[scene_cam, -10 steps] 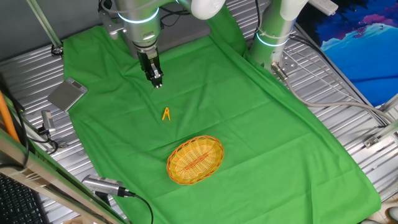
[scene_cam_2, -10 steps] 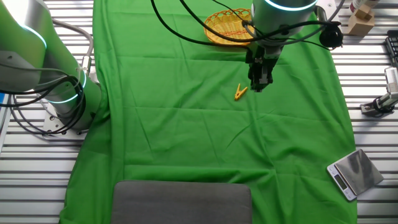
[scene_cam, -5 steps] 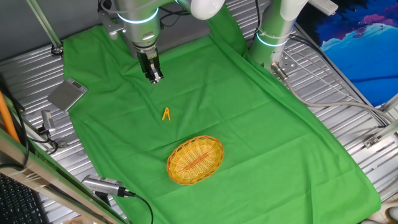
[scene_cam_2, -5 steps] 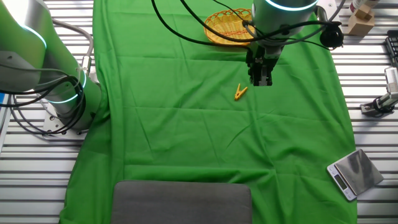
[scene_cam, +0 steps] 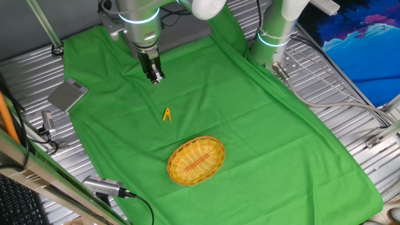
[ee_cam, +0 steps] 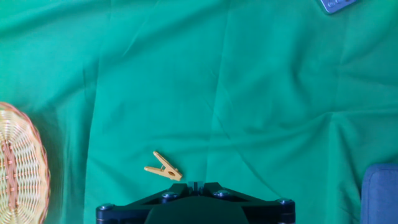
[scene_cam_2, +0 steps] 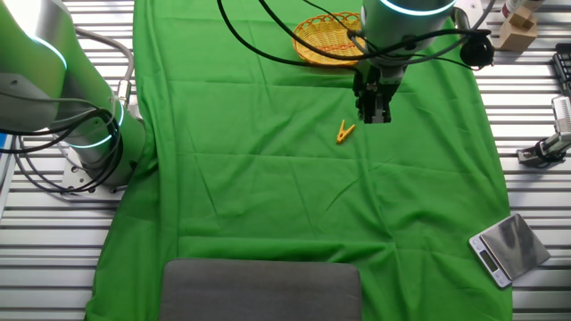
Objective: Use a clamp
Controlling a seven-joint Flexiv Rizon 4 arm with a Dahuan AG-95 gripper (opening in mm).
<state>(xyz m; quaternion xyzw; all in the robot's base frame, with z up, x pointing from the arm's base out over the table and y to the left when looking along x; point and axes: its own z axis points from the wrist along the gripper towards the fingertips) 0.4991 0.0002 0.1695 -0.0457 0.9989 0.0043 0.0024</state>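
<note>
The clip [scene_cam: 167, 114] lies flat on the green cloth [scene_cam: 250, 125], between the gripper [scene_cam: 157, 80] and the wicker basket [scene_cam: 196, 160] — touching neither. The gripper hangs above the cloth, its fingers drawn close together and holding nothing.

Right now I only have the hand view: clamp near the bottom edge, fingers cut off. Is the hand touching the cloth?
Observer: No. The hand hangs clear above the green cloth and holds nothing.
Operator: Where's the clamp relative to it?
Observer: In one fixed view the clamp lies flat on the cloth between the hand and the basket, apart from both.
Operator: Basket loaded?
Observer: Nothing shows inside it.
</note>
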